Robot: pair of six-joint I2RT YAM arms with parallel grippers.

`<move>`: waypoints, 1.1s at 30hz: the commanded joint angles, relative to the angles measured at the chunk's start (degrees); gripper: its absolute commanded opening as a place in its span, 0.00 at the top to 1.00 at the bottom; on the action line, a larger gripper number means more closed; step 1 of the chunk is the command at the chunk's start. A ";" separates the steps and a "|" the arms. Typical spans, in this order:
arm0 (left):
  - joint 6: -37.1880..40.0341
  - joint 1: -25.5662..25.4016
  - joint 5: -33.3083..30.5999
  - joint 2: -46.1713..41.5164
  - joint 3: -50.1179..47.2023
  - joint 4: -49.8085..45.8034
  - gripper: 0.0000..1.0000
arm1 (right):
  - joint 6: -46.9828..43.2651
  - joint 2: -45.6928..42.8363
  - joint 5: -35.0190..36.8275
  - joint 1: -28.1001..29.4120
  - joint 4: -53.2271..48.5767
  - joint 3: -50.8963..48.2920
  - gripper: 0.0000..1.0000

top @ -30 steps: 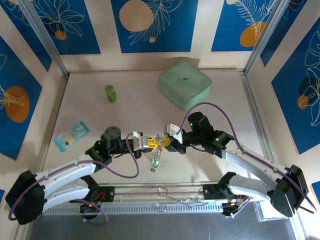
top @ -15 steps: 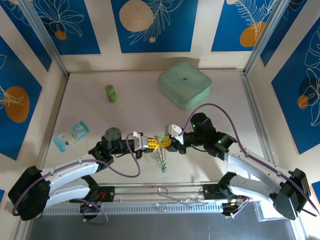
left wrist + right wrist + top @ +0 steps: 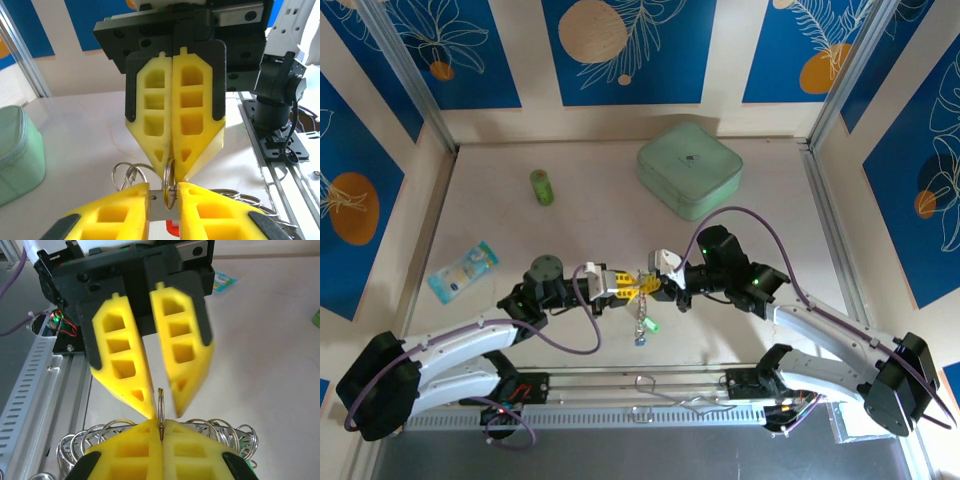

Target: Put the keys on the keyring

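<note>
While the left gripper (image 3: 624,285) is holding its jaws slightly apart at frame centre, the right gripper (image 3: 649,287) is clamping what seems a loop of the keyring (image 3: 160,405); the keys (image 3: 648,325) are dangling below, so any slip is risking dropping them.

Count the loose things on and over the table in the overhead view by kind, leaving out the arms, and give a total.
green box: 1
green cylinder: 1
blue-and-white packet: 1
keyring with its keys, which are too small to count apart: 1 bunch
Total: 4
</note>
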 commanded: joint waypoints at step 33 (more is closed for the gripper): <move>-4.40 -1.04 -2.34 1.71 -0.23 10.32 1.00 | 4.44 -3.30 1.34 -2.47 0.08 0.25 0.69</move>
